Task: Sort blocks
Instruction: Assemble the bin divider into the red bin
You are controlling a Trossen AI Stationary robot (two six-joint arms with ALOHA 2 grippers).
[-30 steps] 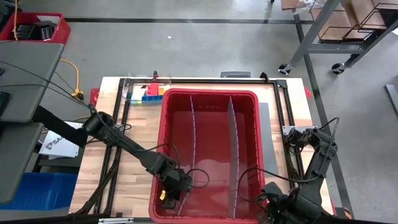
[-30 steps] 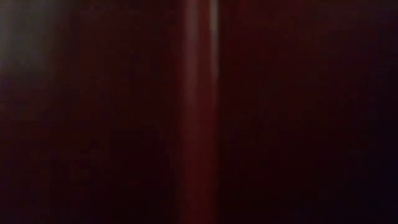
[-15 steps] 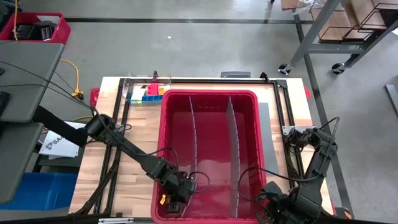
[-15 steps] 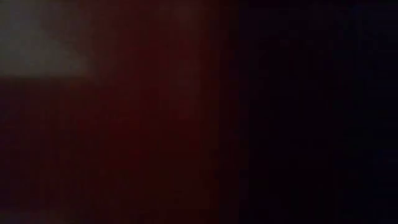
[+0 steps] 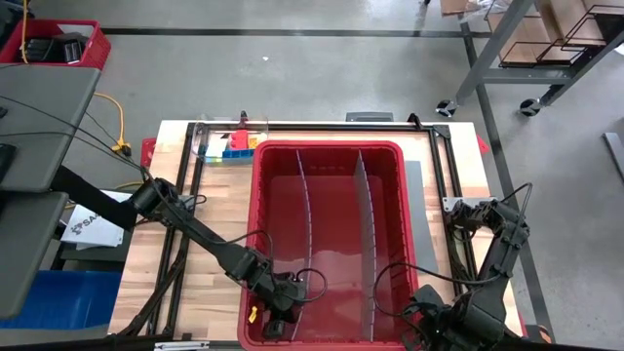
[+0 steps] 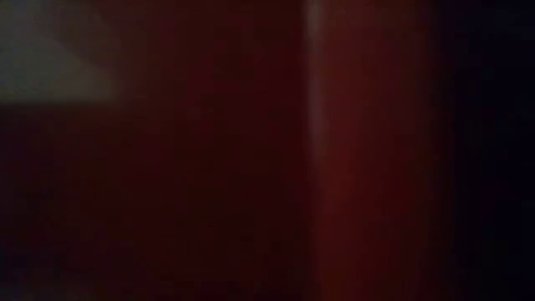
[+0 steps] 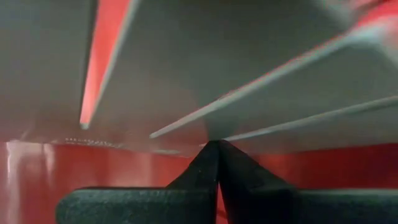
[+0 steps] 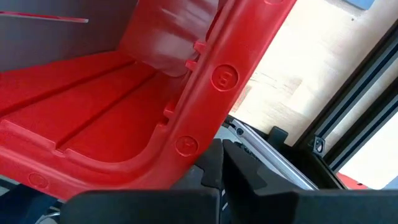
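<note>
The red bin (image 5: 331, 145) fills the table's middle, split by two grey dividers (image 5: 304, 224) (image 5: 366, 224). Small coloured blocks (image 5: 237, 144) lie by the bin's far left corner, far from both grippers. My left gripper (image 5: 276, 327) is inside the bin's left compartment near its near wall. It is shut with nothing between the fingers (image 7: 217, 146), which point slanting down toward the bin floor (image 7: 62, 168) and a divider (image 7: 249, 62). My right gripper (image 5: 426, 327) points down at the bin's near right corner, shut and holding nothing (image 8: 222, 149). My left gripper's shut tips stand well above the bin floor, close to the divider; I cannot tell whether they touch the divider. My right gripper's shut tips stand just outside the bin's corner rim (image 8: 224, 78), coming from above; I cannot tell whether they touch it.
A black metal frame (image 5: 190, 175) runs around the table top, and its rails (image 8: 348, 124) pass close to my right gripper. Bare wood (image 5: 210, 292) shows left of the bin. In the low view the dark red bin wall (image 6: 334, 167) fills the picture.
My left gripper has gone toward the table's near edge inside the bin's left compartment, staying shut, and has tipped a little less steeply downward.
</note>
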